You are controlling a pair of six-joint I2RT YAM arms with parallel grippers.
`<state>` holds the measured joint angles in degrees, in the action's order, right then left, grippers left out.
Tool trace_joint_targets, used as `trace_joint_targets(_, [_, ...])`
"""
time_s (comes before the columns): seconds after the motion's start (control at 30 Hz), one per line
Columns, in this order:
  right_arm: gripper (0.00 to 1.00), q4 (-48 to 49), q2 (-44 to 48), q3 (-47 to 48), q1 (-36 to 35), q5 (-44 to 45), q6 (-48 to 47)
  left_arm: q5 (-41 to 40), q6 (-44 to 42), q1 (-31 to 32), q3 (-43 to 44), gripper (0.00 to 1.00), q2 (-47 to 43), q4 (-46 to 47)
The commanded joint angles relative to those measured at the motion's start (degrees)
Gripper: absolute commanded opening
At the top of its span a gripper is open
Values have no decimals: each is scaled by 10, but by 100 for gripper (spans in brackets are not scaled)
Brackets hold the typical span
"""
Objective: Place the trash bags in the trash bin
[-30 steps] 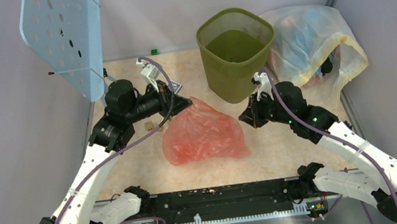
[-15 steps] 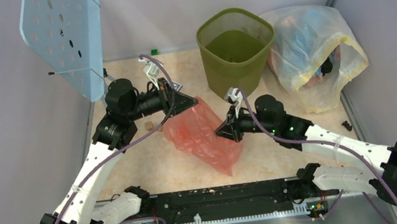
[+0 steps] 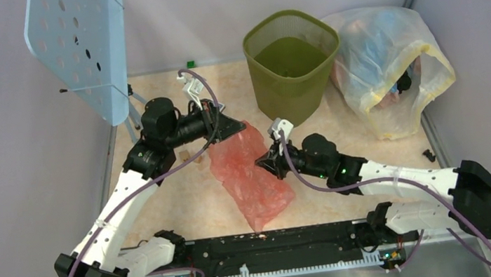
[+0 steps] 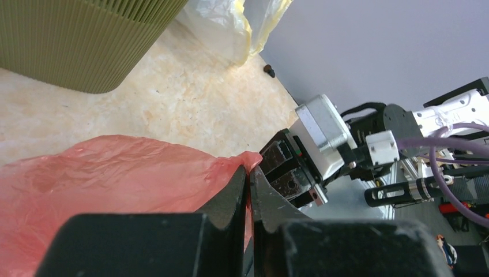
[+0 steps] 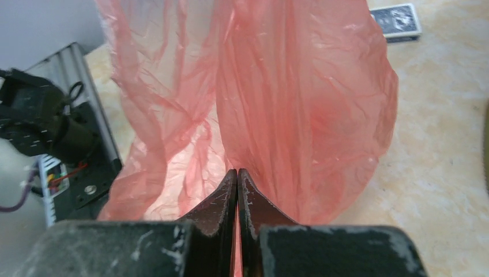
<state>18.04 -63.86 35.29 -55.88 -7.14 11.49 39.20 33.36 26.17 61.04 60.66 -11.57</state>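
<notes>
The red-orange trash bag (image 3: 250,173) hangs limp over the table centre, stretched between both grippers. My left gripper (image 3: 235,127) is shut on the bag's upper left edge; the left wrist view shows red film pinched between the jaws (image 4: 249,173). My right gripper (image 3: 262,162) is shut on the bag's right edge; in the right wrist view (image 5: 237,172) the bag (image 5: 300,98) hangs in front of the shut jaws. The olive-green trash bin (image 3: 292,62) stands upright and open at the back, behind and right of both grippers. Its ribbed side shows in the left wrist view (image 4: 81,40).
A large clear-yellowish bag (image 3: 389,68) stuffed with coloured items lies right of the bin. A pale blue perforated stand (image 3: 80,49) rises at the back left. A dark card packet (image 5: 398,22) lies on the table beyond the bag. A black rail (image 3: 270,243) runs along the near edge.
My right gripper has moved left from beside the bin with the bag's right edge. The bag has been drawn into a long hanging shape.
</notes>
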Motion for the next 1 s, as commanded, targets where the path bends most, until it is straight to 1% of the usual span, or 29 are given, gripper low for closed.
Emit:
trace_joint_targets(0.0, [0,22,-20,22,-27,152,-19,-17,9,0,-9,9,-5,23])
trace_joint_targets(0.13, [0,-8,-19,15,-25,321,11,-7,0,0,0,10,-6,13])
trace_joint_targets(0.17, [0,-7,-14,8,-22,345,12,-11,-4,0,4,10,-6,3])
trace_joint_targets(0.2, [0,-6,-4,2,-18,348,8,-17,-10,0,8,10,-6,-6])
trace_joint_targets(0.37, [0,12,52,-31,-16,273,-2,-29,-26,0,7,10,-7,-23])
trace_joint_targets(0.53, [0,7,104,-59,-16,116,-26,-30,-24,0,-2,10,-3,-23])
trace_joint_targets(0.63, [0,24,108,-72,-17,63,-18,-28,-22,0,-3,10,-2,-23])
trace_joint_targets(0.77, [0,86,68,-83,-26,38,-14,-25,-13,0,-8,10,-1,-16])
trace_joint_targets(0.97, [0,182,-49,-58,-47,92,-23,-20,-13,0,-28,10,-7,-20])
